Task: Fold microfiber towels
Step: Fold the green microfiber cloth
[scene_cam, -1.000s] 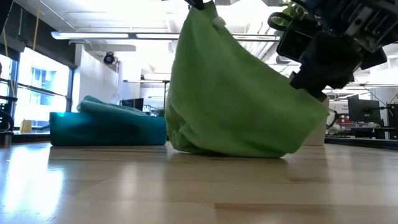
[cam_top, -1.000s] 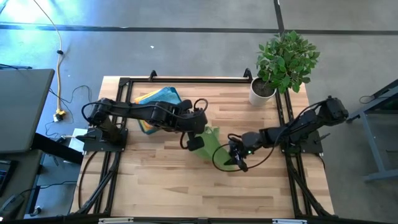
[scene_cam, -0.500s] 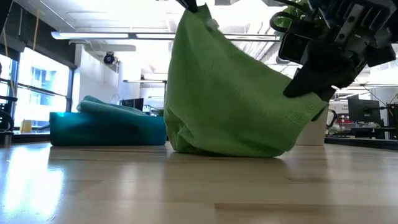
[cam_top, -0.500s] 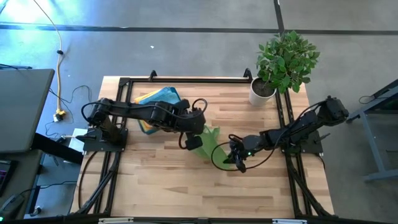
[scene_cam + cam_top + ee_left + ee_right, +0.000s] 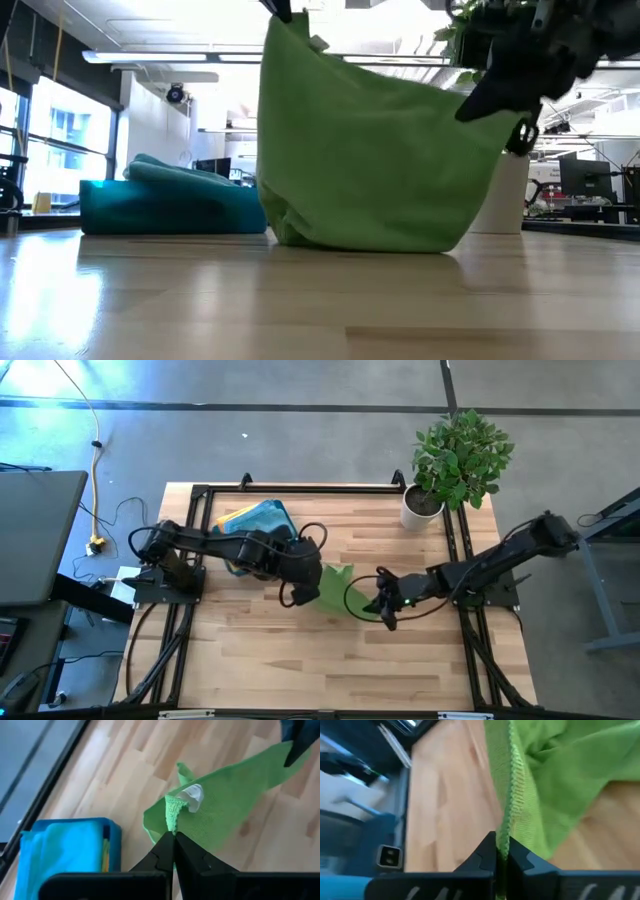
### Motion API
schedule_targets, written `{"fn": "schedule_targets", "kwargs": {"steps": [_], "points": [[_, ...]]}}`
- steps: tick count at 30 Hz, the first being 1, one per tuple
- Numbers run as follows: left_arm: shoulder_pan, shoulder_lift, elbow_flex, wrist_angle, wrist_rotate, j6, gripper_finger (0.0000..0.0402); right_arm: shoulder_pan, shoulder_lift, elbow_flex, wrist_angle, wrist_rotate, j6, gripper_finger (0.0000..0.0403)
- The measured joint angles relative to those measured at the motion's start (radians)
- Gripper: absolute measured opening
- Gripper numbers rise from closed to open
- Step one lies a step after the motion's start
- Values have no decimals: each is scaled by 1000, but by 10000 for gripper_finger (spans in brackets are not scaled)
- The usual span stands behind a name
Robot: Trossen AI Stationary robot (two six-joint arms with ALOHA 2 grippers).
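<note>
A lime green microfiber towel (image 5: 370,160) hangs between my two grippers at the table's middle, and its lower fold (image 5: 360,240) rests on the wood. My left gripper (image 5: 303,584) is shut on one upper corner. My right gripper (image 5: 384,604) is shut on the towel's opposite upper edge. From above the towel (image 5: 338,588) shows as a narrow green strip between them. Other towels, blue and yellow, lie stacked in the teal tray (image 5: 232,563) at the far left. My left gripper pinches the towel's upper corner (image 5: 173,819) between its two fingers, right by the white label. The towel hangs below that corner, bottom on the table. My right gripper pinches the towel's stitched edge (image 5: 507,822) between its two fingers, lifted off the table. The cloth's upper edge (image 5: 400,72) runs almost straight between the two holds.
The teal tray (image 5: 170,208) stands behind the towel to the left. A potted plant (image 5: 455,455) stands at the table's far right corner. Bare wood lies along the table's near half (image 5: 320,660).
My right gripper has shut on the towel's edge and risen with it. My left gripper has drifted toward the table's left edge. The towel's upper edge, sloping before, now slopes less steeply between the two grippers; its bottom stays on the table.
</note>
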Motion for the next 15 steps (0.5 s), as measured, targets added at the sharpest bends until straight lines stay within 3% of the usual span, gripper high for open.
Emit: {"fn": "schedule_targets", "kwargs": {"steps": [5, 10, 15], "points": [[-33, 0, 0, 5, -102, -88, 0, 0, -90, 196, -467, 64, -123, 0], [-68, 0, 0, 34, -326, -188, 0, 0, -92, 442, -935, 176, -237, 0], [-82, -1, 0, 36, -492, -223, 0, -3, -89, 657, -1222, 317, -320, 0]]}}
